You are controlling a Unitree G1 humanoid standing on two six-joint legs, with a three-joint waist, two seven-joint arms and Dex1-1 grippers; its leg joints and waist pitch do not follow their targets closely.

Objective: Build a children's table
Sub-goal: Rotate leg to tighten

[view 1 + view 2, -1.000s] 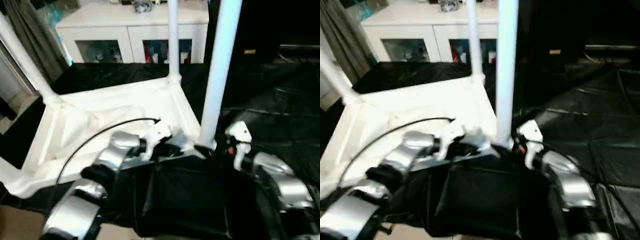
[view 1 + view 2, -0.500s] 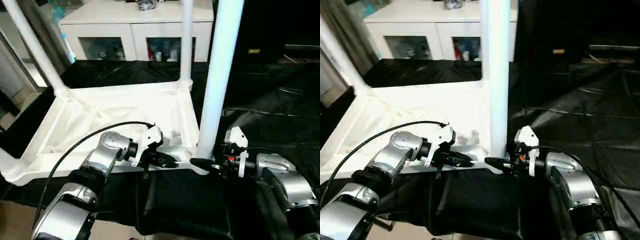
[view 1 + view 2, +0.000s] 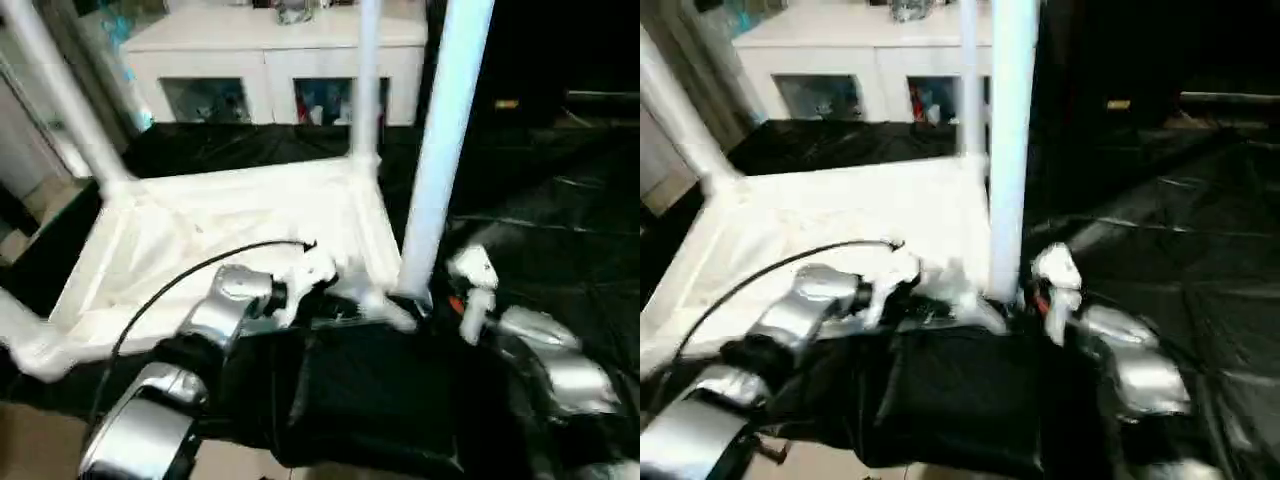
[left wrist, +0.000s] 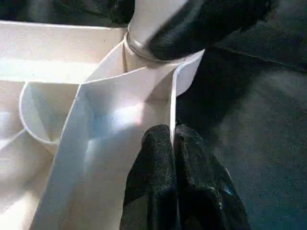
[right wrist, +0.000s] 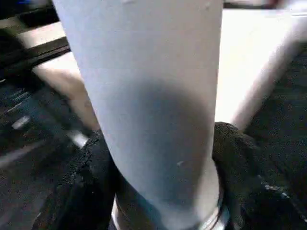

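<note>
The children's table (image 3: 230, 230) lies upside down on the black cloth (image 3: 560, 200), legs up. The left gripper (image 4: 171, 143) is pinched tight on its near rim; the right gripper (image 5: 158, 158) clasps the near-right leg (image 3: 440, 150) at its base.

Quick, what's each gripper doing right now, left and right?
Left gripper: shut, pinching the children's table by its rim wall.
Right gripper: closed around the near leg at its base.
</note>
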